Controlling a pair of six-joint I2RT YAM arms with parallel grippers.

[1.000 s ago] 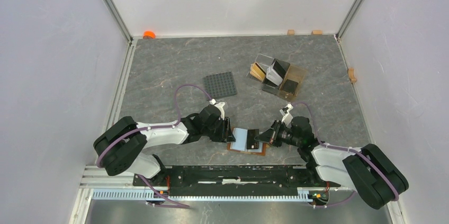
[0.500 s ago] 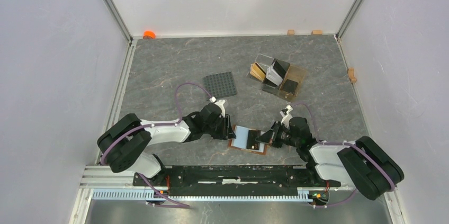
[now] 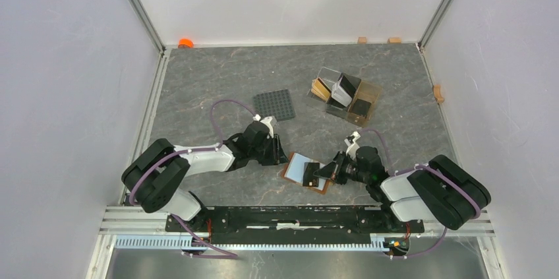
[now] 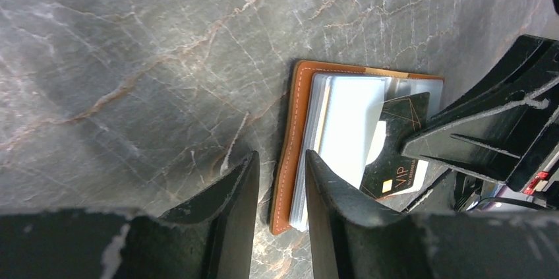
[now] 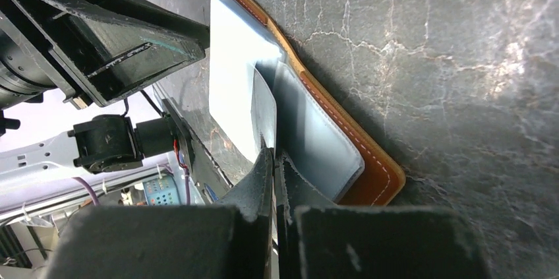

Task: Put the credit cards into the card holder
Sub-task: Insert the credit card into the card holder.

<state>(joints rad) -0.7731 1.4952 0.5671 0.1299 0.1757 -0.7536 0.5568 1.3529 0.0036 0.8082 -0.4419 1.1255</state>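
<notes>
The card holder lies open on the table near the front, brown leather with pale inner slots, and shows in the left wrist view and the right wrist view. My left gripper is slightly open at the holder's left edge, its fingertips framing the brown rim. My right gripper is shut on a black VIP card, held face up over the holder's right half with its front end at the slots.
A dark grey studded square plate lies behind the left arm. A clear amber compartment stand holding more cards stands at the back right. An orange object sits in the far left corner. White walls enclose the table.
The holder has slid and turned slightly toward the upper left. My left gripper drew back up-left. My right gripper moved left with the black card, further over the holder.
</notes>
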